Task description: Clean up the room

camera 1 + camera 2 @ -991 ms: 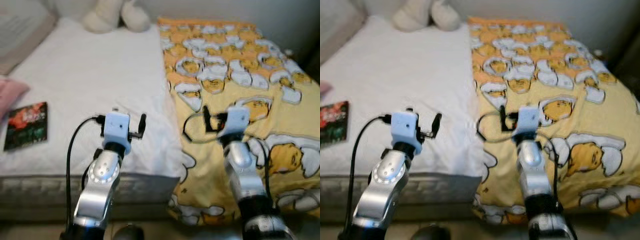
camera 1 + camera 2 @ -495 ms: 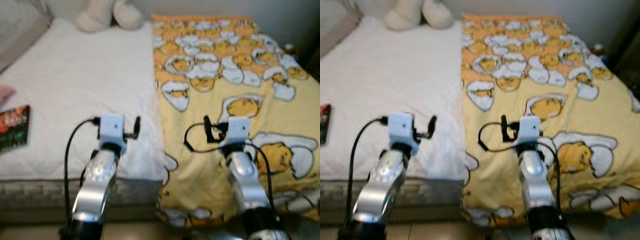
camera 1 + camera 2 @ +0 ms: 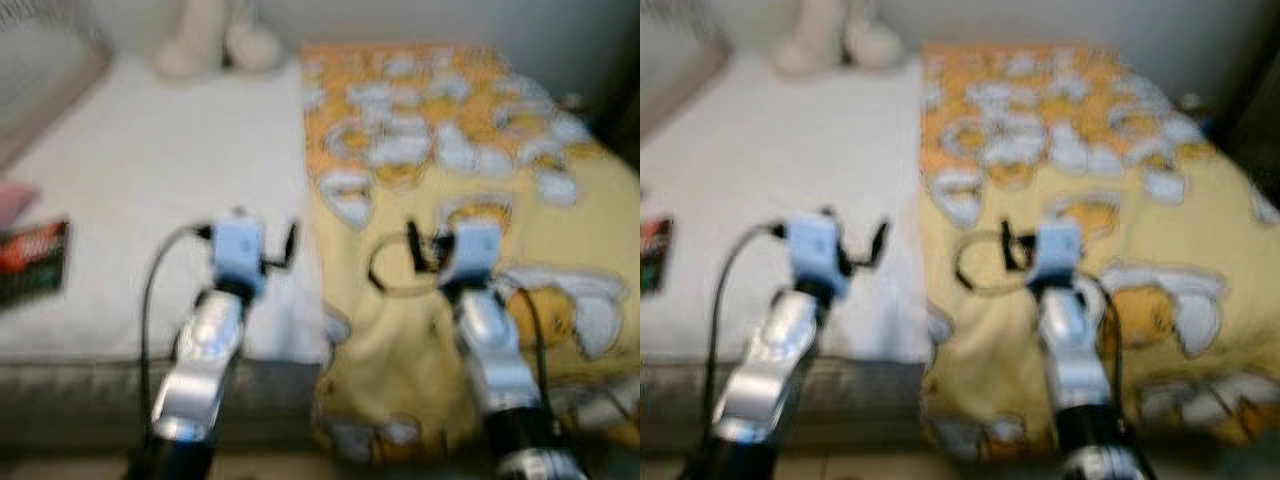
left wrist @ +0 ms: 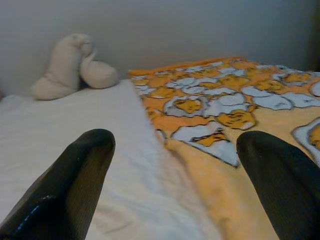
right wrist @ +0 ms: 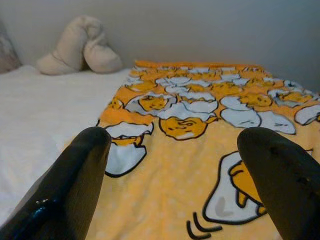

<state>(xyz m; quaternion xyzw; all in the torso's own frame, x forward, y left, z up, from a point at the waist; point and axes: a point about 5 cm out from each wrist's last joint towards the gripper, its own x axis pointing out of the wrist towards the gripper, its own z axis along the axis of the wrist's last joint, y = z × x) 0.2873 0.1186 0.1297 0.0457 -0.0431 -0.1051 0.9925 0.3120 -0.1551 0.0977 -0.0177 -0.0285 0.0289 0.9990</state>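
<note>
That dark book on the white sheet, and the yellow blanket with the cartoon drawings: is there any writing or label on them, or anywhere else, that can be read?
Book: its red and dark cover may carry lettering, but it is too blurred to read.
Yellow blanket: cartoon egg figures, no words or numbers.
White sheet, plush toy: no text.
Left gripper, right gripper: plain black fingers, no label seen.

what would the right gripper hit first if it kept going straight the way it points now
Probably the yellow egg-print blanket. The right gripper, fingers open, points low along the bed with the blanket spread right ahead. The grey wall lies beyond it; depth is hard to judge.
</note>
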